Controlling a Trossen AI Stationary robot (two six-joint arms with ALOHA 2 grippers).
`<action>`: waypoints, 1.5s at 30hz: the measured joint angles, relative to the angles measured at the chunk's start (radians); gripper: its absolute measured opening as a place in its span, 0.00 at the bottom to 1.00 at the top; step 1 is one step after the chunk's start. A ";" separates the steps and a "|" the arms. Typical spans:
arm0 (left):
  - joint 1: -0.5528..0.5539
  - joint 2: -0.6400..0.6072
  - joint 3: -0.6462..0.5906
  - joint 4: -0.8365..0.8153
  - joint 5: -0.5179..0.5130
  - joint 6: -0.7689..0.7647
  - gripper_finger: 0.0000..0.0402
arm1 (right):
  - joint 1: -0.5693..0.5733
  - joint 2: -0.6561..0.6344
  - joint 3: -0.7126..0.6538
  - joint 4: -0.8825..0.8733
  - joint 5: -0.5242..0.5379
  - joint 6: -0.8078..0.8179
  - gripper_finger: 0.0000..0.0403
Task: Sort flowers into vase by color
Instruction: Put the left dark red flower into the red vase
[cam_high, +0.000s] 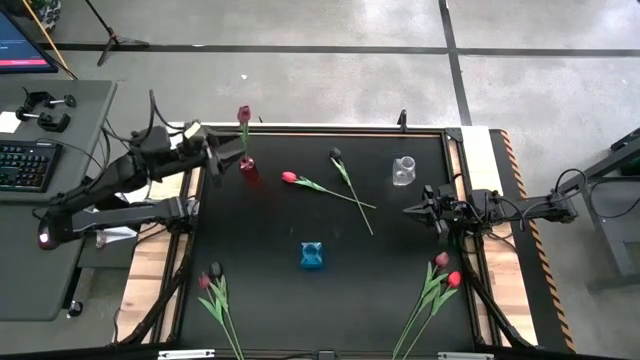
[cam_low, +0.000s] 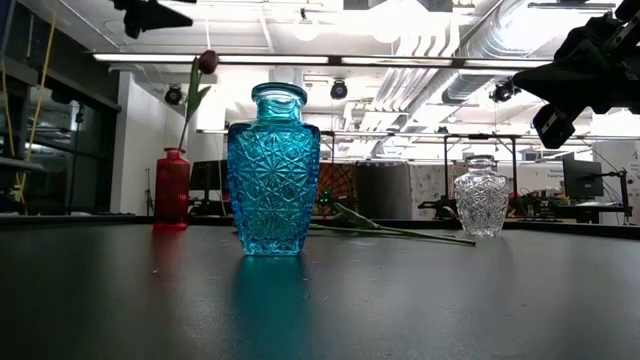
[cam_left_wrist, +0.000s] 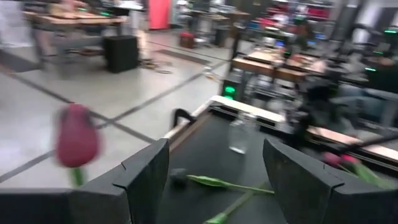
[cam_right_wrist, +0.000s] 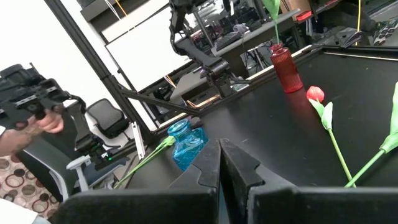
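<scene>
Tulip's in the red vase (cam_high: 248, 169)

Your left pincer (cam_high: 213, 160) gapes wide just beside the maroon tulip (cam_high: 244, 115) (right pincer (cam_high: 412, 209) pinched closed).

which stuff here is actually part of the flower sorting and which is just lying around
Part of the job:
- red vase holding a maroon tulip
- blue vase
- clear vase
- red tulip and dark tulip lying crossed mid-table
- tulips at the near left corner and near right corner

Just lying about:
- keyboard on the side desk
- monitor
</scene>
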 joint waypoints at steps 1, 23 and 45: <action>-0.012 0.000 0.000 0.000 0.016 0.000 0.62 | 0.000 0.000 0.000 0.000 0.000 0.000 0.00; -0.760 0.304 0.130 -0.650 0.336 -0.127 0.55 | 0.000 0.000 0.000 0.000 0.000 0.000 0.00; -1.387 0.771 0.102 -0.219 0.002 -2.119 0.51 | 0.000 0.000 0.000 0.000 0.000 0.000 0.00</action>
